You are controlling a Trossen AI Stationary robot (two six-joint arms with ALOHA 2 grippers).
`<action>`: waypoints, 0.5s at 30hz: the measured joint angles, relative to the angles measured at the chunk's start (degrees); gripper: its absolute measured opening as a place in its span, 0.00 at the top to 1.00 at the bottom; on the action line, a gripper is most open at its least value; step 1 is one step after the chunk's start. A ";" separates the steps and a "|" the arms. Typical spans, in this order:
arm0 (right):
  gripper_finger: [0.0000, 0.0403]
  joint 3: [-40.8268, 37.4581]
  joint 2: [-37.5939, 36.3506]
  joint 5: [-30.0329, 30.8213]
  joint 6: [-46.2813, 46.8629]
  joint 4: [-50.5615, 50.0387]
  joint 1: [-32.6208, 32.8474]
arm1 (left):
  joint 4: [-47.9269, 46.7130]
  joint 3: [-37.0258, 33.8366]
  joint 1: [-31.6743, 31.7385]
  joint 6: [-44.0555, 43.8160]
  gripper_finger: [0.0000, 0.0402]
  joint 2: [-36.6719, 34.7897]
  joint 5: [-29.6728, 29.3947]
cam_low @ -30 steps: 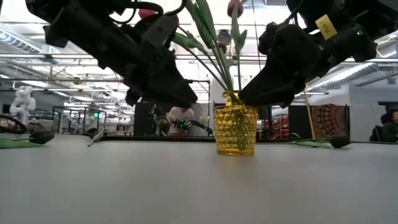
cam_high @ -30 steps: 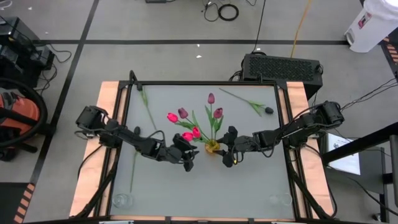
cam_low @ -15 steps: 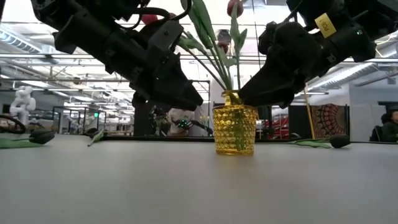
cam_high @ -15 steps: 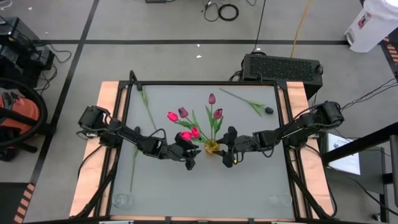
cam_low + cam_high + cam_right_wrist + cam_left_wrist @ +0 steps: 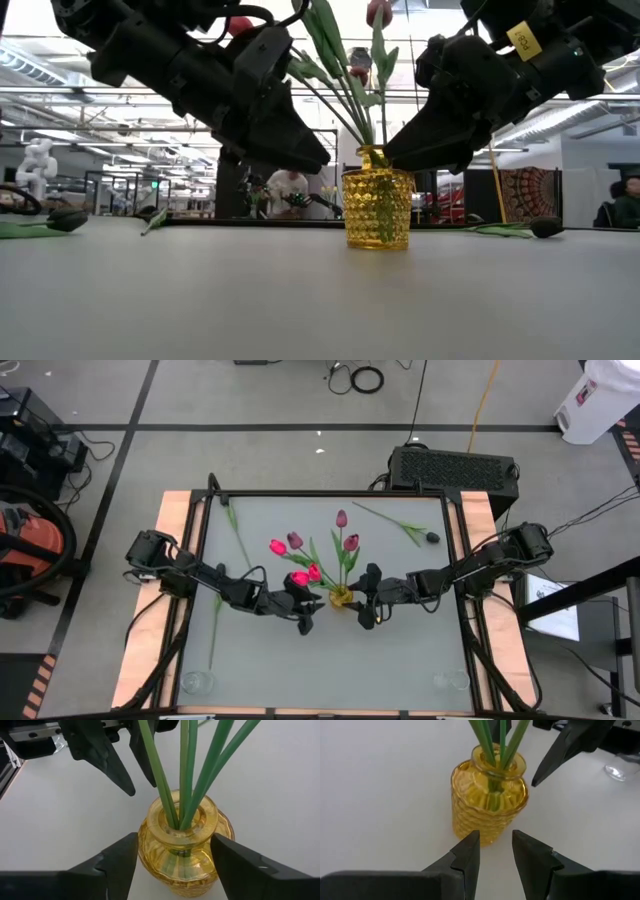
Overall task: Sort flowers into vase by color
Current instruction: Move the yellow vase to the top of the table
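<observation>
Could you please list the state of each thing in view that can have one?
yellow vase: upright, holding several stems.
tulips in vase: standing, fanned out.
dark tulip: lying loose on table.
left gripper: open, empty, beside the vase.
right gripper: open, fingers either side of the vase.

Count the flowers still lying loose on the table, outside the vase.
3, possibly more hidden under the arms. One flower lies far left, one dark-headed flower far right, and one stem near the left edge. The rest stand in the yellow vase.
</observation>
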 joint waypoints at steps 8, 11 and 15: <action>0.28 -0.04 0.00 0.77 -1.34 0.27 -0.13 | -1.75 0.00 0.15 -0.08 0.70 -0.02 -0.02; 0.23 -0.06 0.00 1.92 -1.80 0.26 -0.33 | -1.75 0.00 0.13 -0.09 0.70 -0.03 -0.03; 0.17 -0.07 0.02 2.64 -2.36 0.24 -0.45 | -1.70 0.00 0.09 -0.58 0.70 -0.04 -0.04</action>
